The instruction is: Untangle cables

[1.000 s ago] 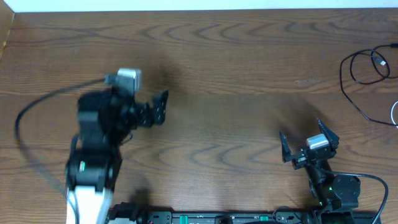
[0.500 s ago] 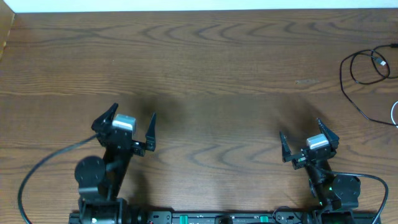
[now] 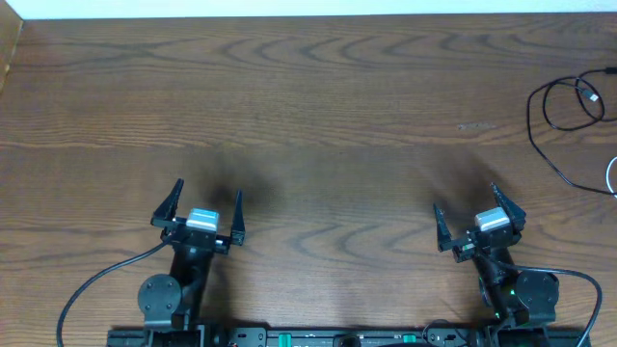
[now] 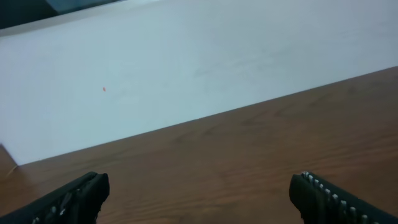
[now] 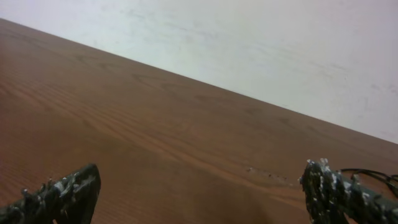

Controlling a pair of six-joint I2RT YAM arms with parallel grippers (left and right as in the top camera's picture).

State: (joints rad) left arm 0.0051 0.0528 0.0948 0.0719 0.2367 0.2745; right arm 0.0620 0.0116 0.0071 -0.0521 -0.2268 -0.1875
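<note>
The cables lie at the table's far right edge. A thin black cable point(image 3: 556, 104) forms a loop with a small plug end, and its tail runs down toward a sliver of white cable point(image 3: 611, 178) cut off by the frame. A bit of the black cable point(image 5: 373, 173) shows at the right edge of the right wrist view. My left gripper point(image 3: 208, 191) is open near the front left, with nothing between its fingers. My right gripper point(image 3: 465, 199) is open near the front right, well short of the cables. In both wrist views, the left gripper point(image 4: 200, 185) and right gripper point(image 5: 202, 177) span only bare wood.
The brown wooden table point(image 3: 318, 116) ends at a white surface along its far edge. A dark mounting rail point(image 3: 337, 338) runs along the near edge. The left arm's thick black wire point(image 3: 96, 289) curves at the front left.
My left arm has swung back from the left-middle of the table to the near edge, its gripper now pointing away from the rail. The right arm and the cables have not moved.
</note>
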